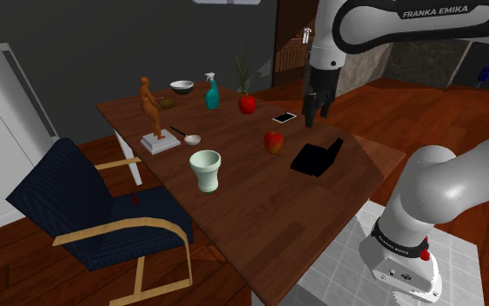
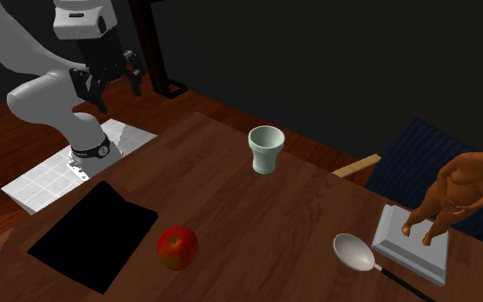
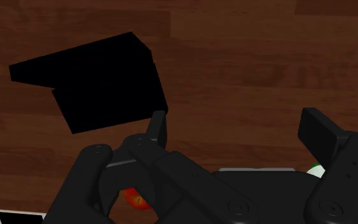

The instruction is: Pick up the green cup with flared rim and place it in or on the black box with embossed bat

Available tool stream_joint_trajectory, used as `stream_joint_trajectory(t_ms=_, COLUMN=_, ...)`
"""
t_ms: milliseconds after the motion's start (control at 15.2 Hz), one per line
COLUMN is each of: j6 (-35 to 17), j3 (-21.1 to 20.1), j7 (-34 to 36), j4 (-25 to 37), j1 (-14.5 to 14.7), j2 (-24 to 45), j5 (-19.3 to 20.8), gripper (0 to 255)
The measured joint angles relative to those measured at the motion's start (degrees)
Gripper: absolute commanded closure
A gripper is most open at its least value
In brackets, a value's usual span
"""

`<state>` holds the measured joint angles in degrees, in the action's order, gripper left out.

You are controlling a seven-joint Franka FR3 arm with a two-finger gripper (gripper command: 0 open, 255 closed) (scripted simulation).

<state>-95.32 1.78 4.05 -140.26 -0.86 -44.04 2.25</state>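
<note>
table (image 1: 234, 149): dark polished wood | cup (image 1: 205, 169): smooth, matt | box (image 1: 316, 158): flat matt black | apple (image 2: 178, 248): glossy

You get dim renders with dark walls (image 1: 103, 43) behind. The desk (image 1: 242, 200) is lit softly and evenly, and the box (image 1: 316, 158) reads as flat black.

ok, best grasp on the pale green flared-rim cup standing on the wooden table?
Probably a top-down pinch on the rim wall: the pale green flared cup stands upright with its mouth open, so the jaws can straddle the wall, one inside, one outside. The body tapers below the flare, so a side grasp could slip.
</note>
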Motion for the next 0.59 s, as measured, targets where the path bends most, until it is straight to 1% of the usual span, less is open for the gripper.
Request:
stream_joint_trajectory(t_ms=66, j6=0.00, j3=0.00, j7=0.00, j4=0.00, j1=0.00, j2=0.00, j5=0.00, gripper=0)
stream_joint_trajectory(t_ms=198, j6=-2.04, j3=-0.33, j7=0.53, j4=0.41, j1=0.39, j2=2.46, j5=-0.71, gripper=0)
stream_joint_trajectory(t_ms=396, j6=-5.96, j3=-0.90, j7=1.42, j4=2.07, j1=1.18, j2=7.95, j5=-2.14, gripper=0)
stream_joint_trajectory(t_ms=462, j6=-7.73, j3=-1.30, j7=1.94, j4=1.70, j1=1.55, j2=9.38, j5=-2.74, gripper=0)
stream_joint_trajectory(t_ms=594, j6=-10.20, j3=-1.72, j7=2.50, j4=3.35, j1=2.10, j2=13.36, j5=-3.74, gripper=0)
